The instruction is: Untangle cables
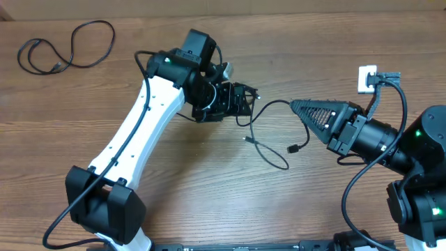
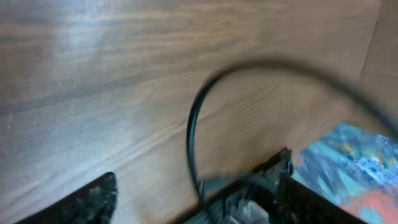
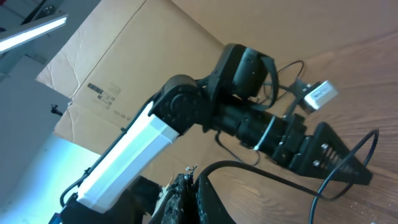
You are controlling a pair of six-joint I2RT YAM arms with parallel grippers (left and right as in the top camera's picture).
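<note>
From overhead, a thin black cable with small plug ends (image 1: 276, 102) hangs in loose curves from the right gripper, above the middle of the brown wooden table (image 1: 174, 195), between the two arms. A second thin black cable, loosely coiled (image 1: 54, 66), lies well apart at the far left corner, and a small white camera sits on the right arm. The left gripper (image 1: 245, 100), on its white arm, is at the left end of the central cable. The right gripper (image 1: 296, 106) is closed to a point, its tip touching the cable partway along. In the left wrist view, the left gripper (image 2: 193, 186) has its fingers (image 2: 93, 202) spread wide, and the blurred cable (image 2: 189, 137) rises from the gap close to the right-hand one, not clamped. In the right wrist view, the right gripper (image 3: 186, 193) is closed at the bottom edge and the cable (image 3: 249, 167) arcs out from its tips, apparently pinched there, toward the left gripper (image 3: 364, 177), with a brown cardboard box (image 3: 155, 50) behind.
</note>
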